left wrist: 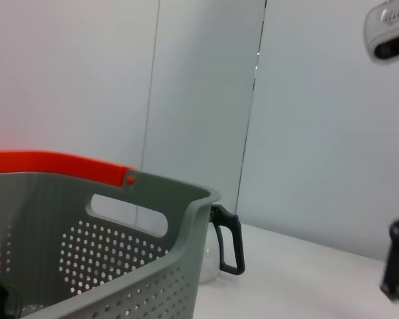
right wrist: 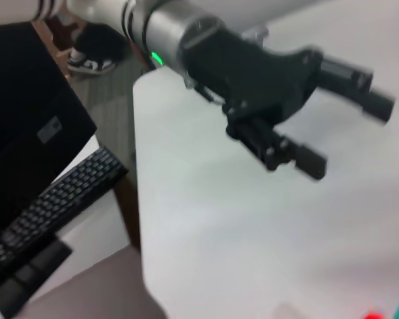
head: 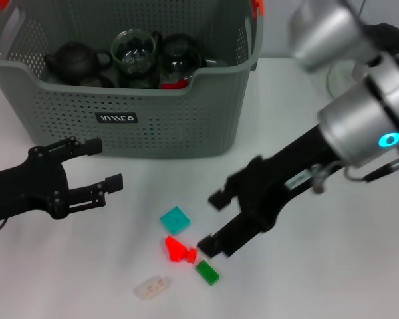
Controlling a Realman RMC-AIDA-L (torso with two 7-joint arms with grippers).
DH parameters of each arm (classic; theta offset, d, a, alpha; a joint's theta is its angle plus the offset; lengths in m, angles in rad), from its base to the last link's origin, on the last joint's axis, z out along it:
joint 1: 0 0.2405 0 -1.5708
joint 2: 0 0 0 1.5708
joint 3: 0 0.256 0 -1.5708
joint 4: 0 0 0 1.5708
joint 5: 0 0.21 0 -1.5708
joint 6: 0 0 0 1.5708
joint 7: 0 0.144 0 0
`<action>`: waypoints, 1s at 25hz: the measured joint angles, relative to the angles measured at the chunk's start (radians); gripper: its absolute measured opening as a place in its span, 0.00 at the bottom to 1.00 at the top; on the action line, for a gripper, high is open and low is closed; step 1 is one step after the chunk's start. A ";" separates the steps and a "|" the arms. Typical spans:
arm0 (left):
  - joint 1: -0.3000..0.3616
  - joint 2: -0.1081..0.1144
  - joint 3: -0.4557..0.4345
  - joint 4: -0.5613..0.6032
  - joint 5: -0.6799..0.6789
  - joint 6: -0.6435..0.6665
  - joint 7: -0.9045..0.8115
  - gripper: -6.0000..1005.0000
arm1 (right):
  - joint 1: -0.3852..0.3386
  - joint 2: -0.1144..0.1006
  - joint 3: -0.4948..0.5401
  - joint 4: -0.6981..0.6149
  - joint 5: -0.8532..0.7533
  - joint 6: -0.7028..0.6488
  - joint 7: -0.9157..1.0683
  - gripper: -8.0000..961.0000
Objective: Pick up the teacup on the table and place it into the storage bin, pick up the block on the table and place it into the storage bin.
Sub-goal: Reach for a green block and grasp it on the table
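The storage bin (head: 186,113), grey-green and perforated, stands at the back of the table. Inside it are a dark teapot (head: 73,63) and glass teacups (head: 134,52); I see no teacup on the table itself. Several small blocks lie in front of it: teal (head: 175,219), red (head: 178,249), green (head: 207,272) and a pale translucent one (head: 151,287). My right gripper (head: 211,222) hangs open just right of the teal and red blocks, with nothing between its fingers. Left of the blocks and before the bin, my left gripper (head: 105,163) is open and empty.
In the left wrist view the bin's wall (left wrist: 153,266) and orange handle (left wrist: 53,163) fill the near side, with a glass jug's black handle (left wrist: 227,242) behind. The right wrist view shows the table's edge, a keyboard (right wrist: 46,212) beyond it, and the left gripper (right wrist: 346,126).
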 joint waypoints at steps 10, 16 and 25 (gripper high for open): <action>-0.002 0.001 0.000 -0.002 -0.002 -0.005 0.004 0.81 | 0.126 0.003 -0.192 0.168 -0.077 0.152 0.328 0.96; -0.002 0.001 0.000 -0.002 -0.002 -0.006 0.004 0.81 | 0.140 0.003 -0.284 0.192 -0.131 0.246 0.417 0.95; -0.006 0.002 0.000 -0.002 -0.003 -0.006 0.005 0.81 | 0.202 0.011 -0.442 0.266 -0.165 0.332 0.478 0.95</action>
